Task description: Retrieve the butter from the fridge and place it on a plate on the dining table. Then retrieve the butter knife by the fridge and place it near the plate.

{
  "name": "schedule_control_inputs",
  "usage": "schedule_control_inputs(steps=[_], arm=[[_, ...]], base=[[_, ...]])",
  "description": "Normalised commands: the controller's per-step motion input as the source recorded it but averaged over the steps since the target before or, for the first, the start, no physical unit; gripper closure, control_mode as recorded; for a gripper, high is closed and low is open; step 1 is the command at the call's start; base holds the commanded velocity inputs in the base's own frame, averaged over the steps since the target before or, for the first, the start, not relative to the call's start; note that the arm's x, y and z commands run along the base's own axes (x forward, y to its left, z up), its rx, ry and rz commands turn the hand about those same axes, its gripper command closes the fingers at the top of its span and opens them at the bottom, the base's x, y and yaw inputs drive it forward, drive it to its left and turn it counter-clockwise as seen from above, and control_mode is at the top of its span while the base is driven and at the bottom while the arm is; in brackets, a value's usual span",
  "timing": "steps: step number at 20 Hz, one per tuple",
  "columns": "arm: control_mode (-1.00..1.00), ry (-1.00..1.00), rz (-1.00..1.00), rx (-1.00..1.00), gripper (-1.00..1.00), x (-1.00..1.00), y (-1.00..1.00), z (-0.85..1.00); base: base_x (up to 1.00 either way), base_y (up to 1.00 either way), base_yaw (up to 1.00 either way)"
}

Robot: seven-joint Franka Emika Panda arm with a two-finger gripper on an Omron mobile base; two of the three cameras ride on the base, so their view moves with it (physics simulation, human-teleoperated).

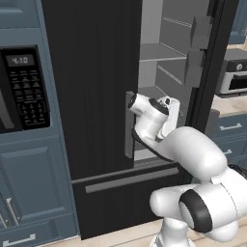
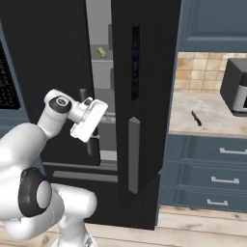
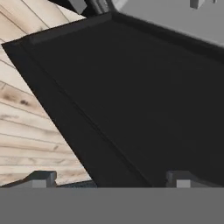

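The two dark fingertips [image 3: 42, 178] of the gripper [image 3: 111, 179] stand at the bottom of the hand view, spread wide apart with nothing between them; the jaws are fully open and hold nothing. Directly ahead of them lies a black panel of the fridge [image 3: 140, 100], with pale wooden floor [image 3: 26, 127] beyond its slanted edge.

In the base views the hand [image 2: 89, 119] sits at the gap between the fridge doors, just beside the grey vertical handle [image 1: 129, 125] of the closed left door [image 1: 91, 87]. The right door [image 2: 144, 96] stands swung open, its edge toward the right base camera.

The fridge [image 1: 96, 193] interior is pale grey with shelves. The butter [image 2: 102, 52] lies on an upper shelf, above the hand and well apart from it. What the lower shelves hold cannot be told.

The butter knife [image 2: 195, 118] lies on the marbled counter [image 2: 207, 111] to the right of the fridge, over blue-grey drawers [image 2: 212, 173]. A microwave [image 1: 21, 89] sits in the blue-grey cabinet to the left.
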Motion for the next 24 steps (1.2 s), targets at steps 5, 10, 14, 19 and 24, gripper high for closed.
schedule_control_inputs(steps=[5,10,14,19,24], arm=[[-1.00,0.20,0.07,0.00,-1.00,0.10,-0.07,-0.01],[-1.00,0.24,0.00,0.00,-1.00,0.00,-0.24,0.00],[-1.00,0.24,0.01,0.00,-1.00,0.00,-0.18,0.00],[-1.00,0.24,0.05,0.00,-1.00,0.10,-0.03,-0.01],[-1.00,0.21,0.04,0.00,-1.00,0.00,-0.28,-0.08]], base=[[0.00,0.00,0.00],[0.00,0.00,0.00],[0.00,0.00,0.00],[0.00,0.00,0.00],[0.00,0.00,0.00]])
